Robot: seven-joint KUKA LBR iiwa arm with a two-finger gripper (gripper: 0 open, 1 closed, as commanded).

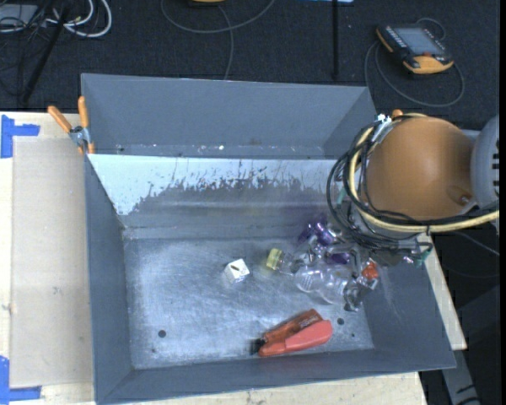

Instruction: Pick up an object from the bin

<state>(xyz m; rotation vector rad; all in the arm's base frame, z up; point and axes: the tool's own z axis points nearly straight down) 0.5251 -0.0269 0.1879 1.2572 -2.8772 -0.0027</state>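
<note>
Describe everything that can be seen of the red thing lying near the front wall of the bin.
The red thing is long and narrow, with an orange-red body that looks like plastic and a dark tip at its left end. It lies flat on the bin floor near the front wall, its right end turned slightly toward the back. Its kind cannot be told. Nothing rests on it, and it lies apart from the heap of clear and purple things behind it.

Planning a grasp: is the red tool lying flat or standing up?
Lying flat: the red tool stretches lengthwise on the bin floor by the front wall.
</note>
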